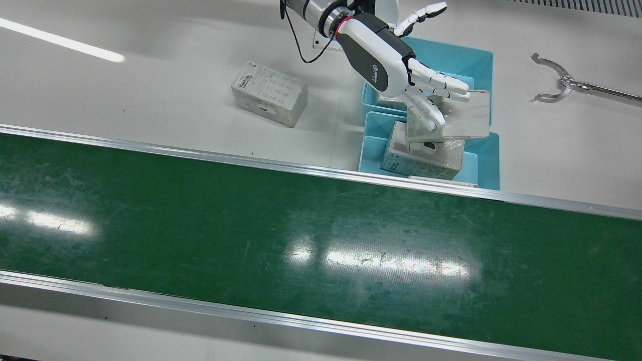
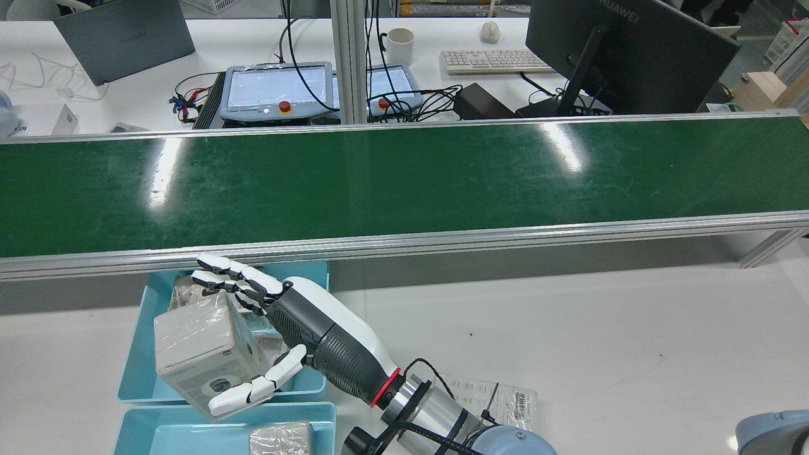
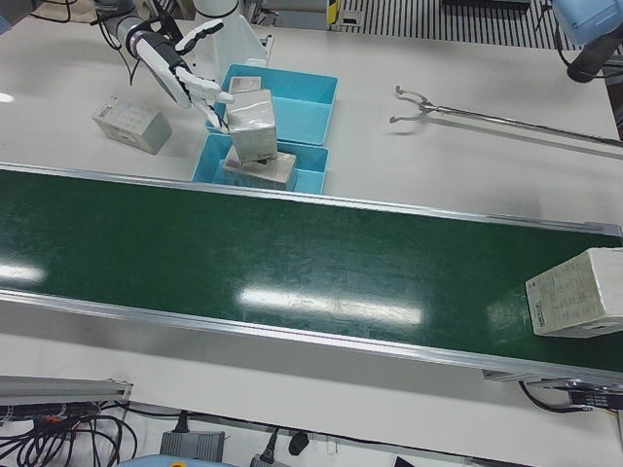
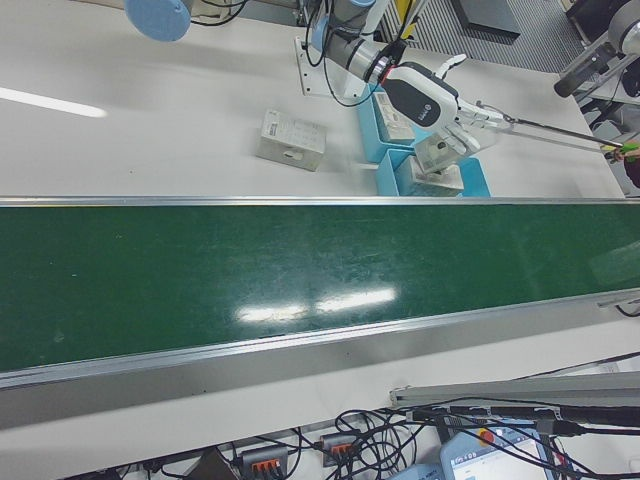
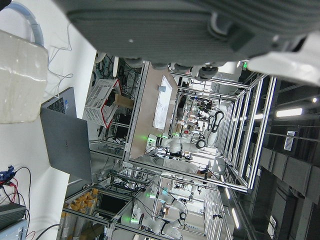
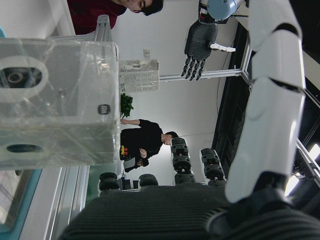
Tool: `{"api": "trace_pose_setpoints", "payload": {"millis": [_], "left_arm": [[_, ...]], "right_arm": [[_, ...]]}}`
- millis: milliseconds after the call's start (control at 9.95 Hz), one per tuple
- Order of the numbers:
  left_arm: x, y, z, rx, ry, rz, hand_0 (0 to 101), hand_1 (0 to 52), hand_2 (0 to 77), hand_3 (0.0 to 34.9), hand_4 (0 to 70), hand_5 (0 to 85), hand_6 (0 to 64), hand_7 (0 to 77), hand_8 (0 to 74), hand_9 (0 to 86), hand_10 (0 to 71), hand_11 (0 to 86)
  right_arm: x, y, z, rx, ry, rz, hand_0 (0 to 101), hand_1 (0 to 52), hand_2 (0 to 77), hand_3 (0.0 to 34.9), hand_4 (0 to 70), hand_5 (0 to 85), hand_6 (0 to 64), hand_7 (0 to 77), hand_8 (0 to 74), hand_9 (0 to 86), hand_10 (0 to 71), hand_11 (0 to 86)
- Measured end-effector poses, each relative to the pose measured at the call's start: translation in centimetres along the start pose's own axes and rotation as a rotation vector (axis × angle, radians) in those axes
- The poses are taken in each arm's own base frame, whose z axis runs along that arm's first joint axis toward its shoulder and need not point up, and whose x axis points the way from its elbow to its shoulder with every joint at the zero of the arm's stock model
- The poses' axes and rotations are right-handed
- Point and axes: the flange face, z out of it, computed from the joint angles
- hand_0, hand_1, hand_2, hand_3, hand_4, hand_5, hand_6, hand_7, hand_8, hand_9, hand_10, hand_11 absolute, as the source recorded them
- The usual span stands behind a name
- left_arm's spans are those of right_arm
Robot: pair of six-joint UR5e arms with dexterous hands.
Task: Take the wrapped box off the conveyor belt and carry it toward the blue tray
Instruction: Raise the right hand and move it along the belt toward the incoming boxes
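Nearest the operators' side ran the conveyor belt, bare but for one belt box at the end before the left arm. Just past the belt's far rail sat the near blue tray, and in it a lower box lay flat. The wrapped box stood on that one, long axis roughly upright and leaning. The right hand was over it from the robot's side with its fingers spread and laid on the upper face, thumb splayed well clear. I judged the hand unclenched, the box resting rather than clamped, so the carry looked done. Behind was the far blue tray with one far box, and a loose box lay on the worktop. That made two trays and five boxes (a sliver by the rail I could not identify). The left hand hung empty, fingers apart, nearer the belt box
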Motion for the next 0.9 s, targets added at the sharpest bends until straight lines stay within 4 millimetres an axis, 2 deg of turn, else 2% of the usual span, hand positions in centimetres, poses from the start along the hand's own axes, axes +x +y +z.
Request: {"api": "trace_pose_setpoints", "payload": {"millis": [201,302,402,704,905], "left_arm": [[0.0,0.0,0.0,0.0,0.0,0.0,0,0.0,1.1,0.0,0.0,1.1,0.0,0.0,0.0,0.0,0.0,0.0],[0.0,0.0,0.0,0.0,0.0,0.0,0,0.0,0.5,0.0,0.0,1.1,0.0,0.0,0.0,0.0,0.0,0.0],[0.0,0.0,0.0,0.0,0.0,0.0,0,0.0,0.5,0.0,0.0,1.1,0.0,0.0,0.0,0.0,0.0,0.0],[0.0,0.0,0.0,0.0,0.0,0.0,0,0.0,1.1,0.0,0.0,1.1,0.0,0.0,0.0,0.0,0.0,0.0],[0.0,0.0,0.0,0.0,0.0,0.0,0,0.0,0.5,0.0,0.0,1.1,0.0,0.0,0.0,0.0,0.0,0.0]], "right_arm": [[-1.9,-0.4,-0.5,-0.005,-0.017,-0.01,46,13.1,16.4,16.8,4.4,9.8,5.5,8.2,0.0,1.1,3.3,4.9],[-4.4,-0.9,-0.8,-0.006,-0.04,-0.03,46,13.1,16.4,16.0,4.4,11.5,6.0,9.3,0.0,1.1,3.3,6.0],[-7.8,-1.6,-1.2,-0.004,-0.065,-0.064,46,13.1,16.4,14.7,4.4,12.0,6.0,9.8,0.0,1.1,2.7,6.0],[-21.1,-3.4,-2.2,0.055,-0.131,-0.215,46,13.1,16.4,14.1,4.4,10.9,6.0,9.8,0.0,1.1,0.5,4.4],[-28.9,-6.2,-4.4,0.15,-0.177,-0.267,46,14.2,14.2,14.1,4.4,11.5,6.0,7.6,0.5,1.1,1.1,4.4]]}}
